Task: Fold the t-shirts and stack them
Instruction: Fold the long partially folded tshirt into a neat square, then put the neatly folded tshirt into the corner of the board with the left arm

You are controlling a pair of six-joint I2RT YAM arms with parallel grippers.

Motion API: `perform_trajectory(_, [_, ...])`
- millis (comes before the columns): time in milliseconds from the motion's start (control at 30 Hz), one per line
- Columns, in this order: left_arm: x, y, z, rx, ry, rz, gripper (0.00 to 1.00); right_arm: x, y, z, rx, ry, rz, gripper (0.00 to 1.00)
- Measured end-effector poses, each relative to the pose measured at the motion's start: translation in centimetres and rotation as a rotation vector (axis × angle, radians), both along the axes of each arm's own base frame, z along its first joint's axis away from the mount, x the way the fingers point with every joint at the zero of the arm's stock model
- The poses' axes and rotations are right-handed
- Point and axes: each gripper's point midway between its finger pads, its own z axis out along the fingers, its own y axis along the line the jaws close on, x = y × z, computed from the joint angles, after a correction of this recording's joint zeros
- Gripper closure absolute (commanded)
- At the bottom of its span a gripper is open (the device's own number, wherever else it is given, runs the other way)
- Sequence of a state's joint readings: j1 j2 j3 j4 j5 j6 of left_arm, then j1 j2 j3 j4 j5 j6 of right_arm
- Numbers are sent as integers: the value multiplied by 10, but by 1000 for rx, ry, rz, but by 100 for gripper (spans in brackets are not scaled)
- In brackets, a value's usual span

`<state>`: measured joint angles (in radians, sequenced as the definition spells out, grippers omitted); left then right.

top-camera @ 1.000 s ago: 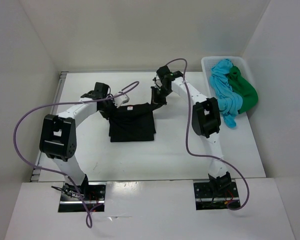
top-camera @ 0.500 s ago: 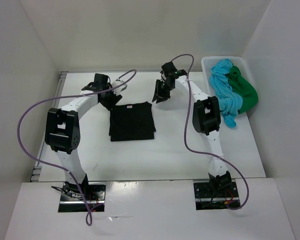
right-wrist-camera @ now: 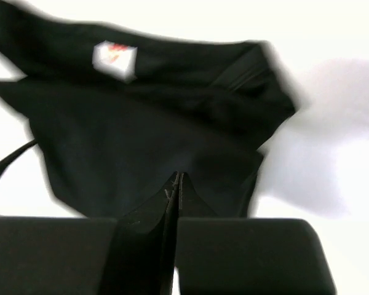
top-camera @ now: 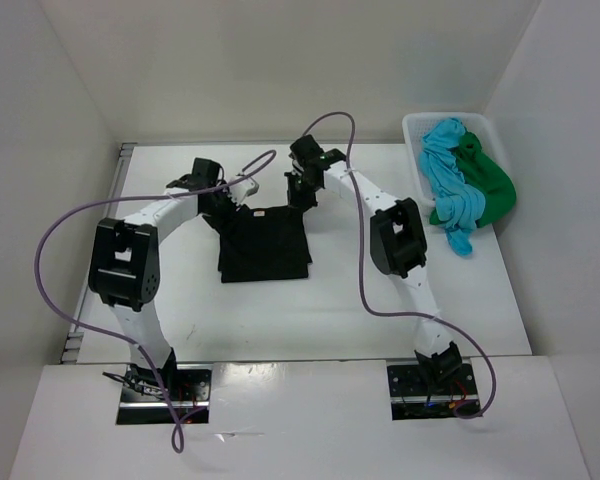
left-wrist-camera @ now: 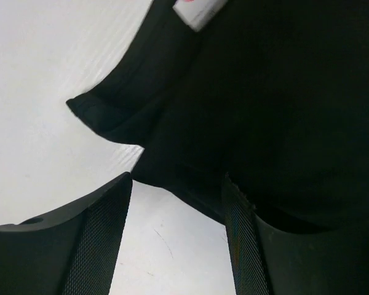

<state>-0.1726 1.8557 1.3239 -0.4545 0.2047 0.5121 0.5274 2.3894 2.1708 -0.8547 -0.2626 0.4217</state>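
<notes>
A folded black t-shirt (top-camera: 265, 250) lies on the table between the two arms. My left gripper (top-camera: 223, 203) is at its far left corner. In the left wrist view this gripper (left-wrist-camera: 177, 181) is open, with the shirt's edge (left-wrist-camera: 283, 92) just past its fingertips and bare table between them. My right gripper (top-camera: 300, 192) is over the shirt's far right corner. Its jaws (right-wrist-camera: 177, 178) are shut, and no cloth shows between them. Below them lies the black shirt (right-wrist-camera: 141, 135), blurred. A turquoise t-shirt (top-camera: 448, 170) and a green t-shirt (top-camera: 485, 180) lie heaped in the basket.
A white mesh basket (top-camera: 412, 125) stands at the back right against the wall, and the turquoise cloth spills over its near end. White walls close in the table on three sides. Purple cables loop from both arms.
Both grippers let go of the black shirt's far edge and pulled back, leaving it flat. They have now returned to that edge, the left open and the right shut.
</notes>
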Motion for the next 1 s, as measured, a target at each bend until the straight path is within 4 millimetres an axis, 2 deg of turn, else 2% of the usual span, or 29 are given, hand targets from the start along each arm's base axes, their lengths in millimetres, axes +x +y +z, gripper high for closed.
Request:
perform_trajectory(133, [11, 18, -19, -8, 41, 87, 32, 10, -8, -32, -47, 25, -26, 100])
perform_trajectory(200, [18, 29, -29, -9, 55, 133, 32, 15, -12, -42, -69, 32, -40, 100])
perform_trajectory(267, [20, 39, -34, -10, 65, 173, 32, 20, -13, -44, -78, 26, -48, 100])
perform_trajectory(333, [21, 43, -33, -17, 67, 200, 29, 27, -11, -37, -76, 3, -53, 100])
perform_trajectory(433, [22, 43, -24, -30, 55, 221, 27, 38, -8, -18, -63, -42, -59, 100])
perform_trajectory(500, [21, 43, -11, -42, 38, 230, 24, 44, -6, -3, -56, -75, -63, 98])
perform_trajectory(533, [19, 42, -2, -53, 31, 234, 20, 46, -6, 3, -58, -90, -67, 87])
perform_trajectory(567, [16, 40, 11, -66, 16, 234, 14, 49, -7, 8, -60, -105, -71, 82])
perform_trajectory(667, [-2, 31, 44, -126, -19, 212, 8, 47, -10, 17, -89, -128, -72, 68])
perform_trajectory(733, [-23, 24, 52, -168, 6, 200, 1, 42, -13, 25, -112, -132, -69, 65])
perform_trajectory(800, [-43, 19, 43, -208, 79, 196, 1, 34, -18, 38, -136, -146, -67, 62])
perform_trajectory(967, [-82, 12, -28, -283, 381, 282, 1, 11, -38, 90, -185, -222, -73, 61])
perform_trajectory(1000, [-84, 9, -30, -312, 408, 298, 1, 6, -43, 101, -189, -240, -77, 61])
